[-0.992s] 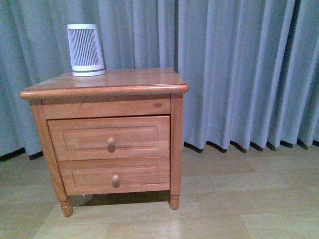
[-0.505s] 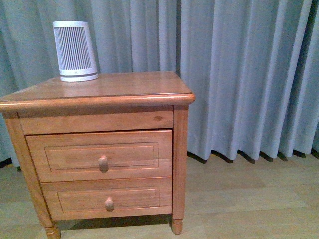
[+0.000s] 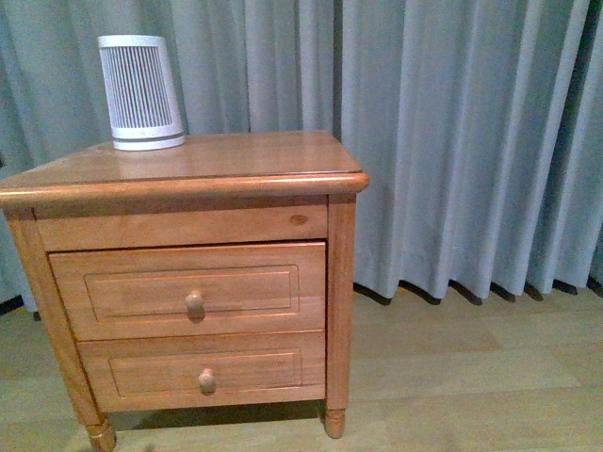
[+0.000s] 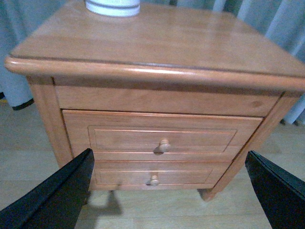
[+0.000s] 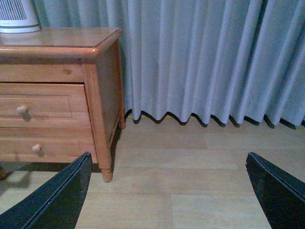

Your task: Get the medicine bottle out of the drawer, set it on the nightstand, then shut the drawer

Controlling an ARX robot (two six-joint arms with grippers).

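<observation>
left tool [image 4: 169,153]: black fingers wide apart, nothing between them, aimed at the nightstand [image 3: 339,301] front. right tool [image 5: 167,155]: fingers likewise apart, empty, over bare floor [image 3: 452,377] beside the cabinet. drawer [image 3: 254,287], the upper one: fully shut, round knob [image 3: 195,303] untouched. lower drawer [image 3: 254,369] shut too. medicine bottle: not visible in any view. tabletop [image 3: 245,155] carries only a white ribbed device [image 3: 141,92] at its back left corner. grey curtain [image 3: 452,141] behind. versus 1.0 s ago: nightstand fills more of the front view and sits further left. versus 0.5 s ago: framing nearly the same, cabinet a touch higher.
</observation>
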